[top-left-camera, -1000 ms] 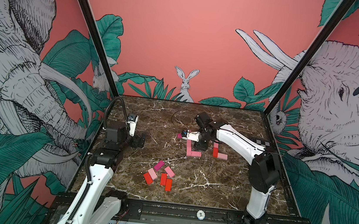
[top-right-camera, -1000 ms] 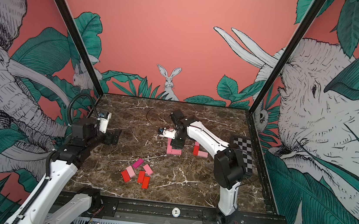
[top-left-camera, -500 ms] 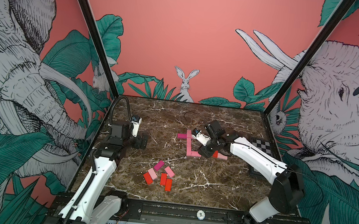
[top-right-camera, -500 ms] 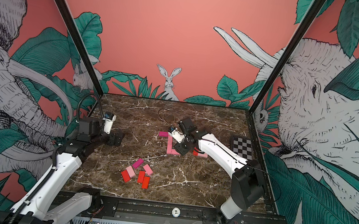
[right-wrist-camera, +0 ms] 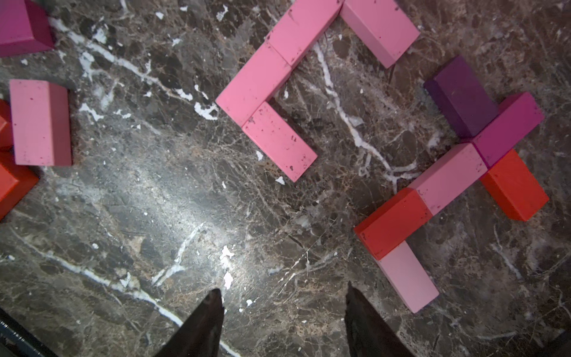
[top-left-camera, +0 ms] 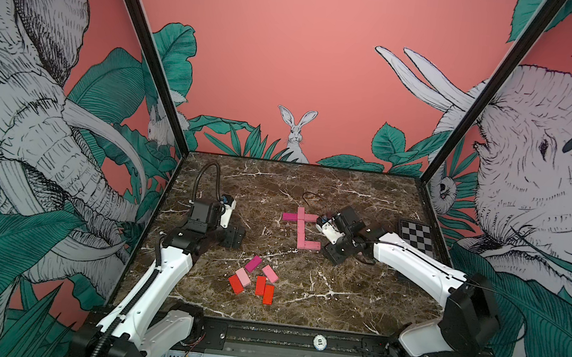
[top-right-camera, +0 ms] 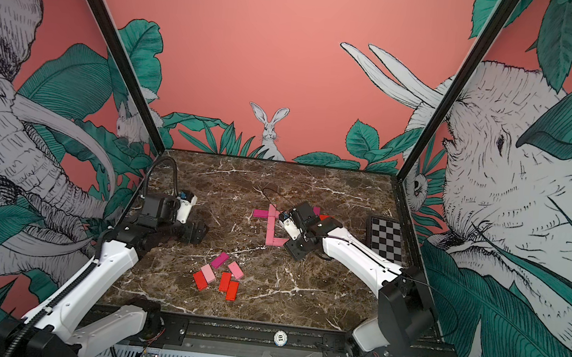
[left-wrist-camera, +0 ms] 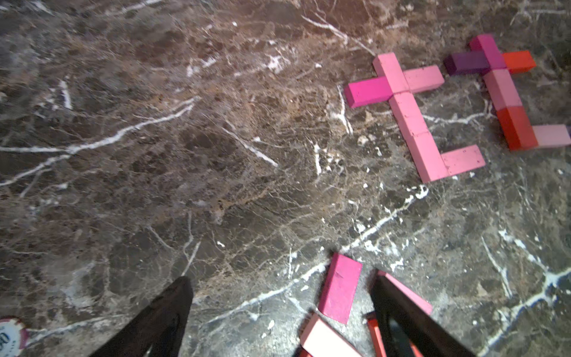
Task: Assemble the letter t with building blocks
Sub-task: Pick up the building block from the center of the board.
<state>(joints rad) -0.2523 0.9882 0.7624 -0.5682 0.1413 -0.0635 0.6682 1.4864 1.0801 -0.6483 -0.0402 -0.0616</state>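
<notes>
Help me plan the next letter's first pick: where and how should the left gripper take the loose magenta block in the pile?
Take the magenta block at mid-length, jaws on its two long sides, coming straight down. It lies flat, so only the side faces offer grip; the long sides look free, while one short end crowds the pale pink block.

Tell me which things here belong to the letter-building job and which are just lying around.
Part of the job:
- pink t
- mixed-colour t
- loose blocks

Just lying about:
- checkerboard plate
- round numbered token on the front rail
</notes>
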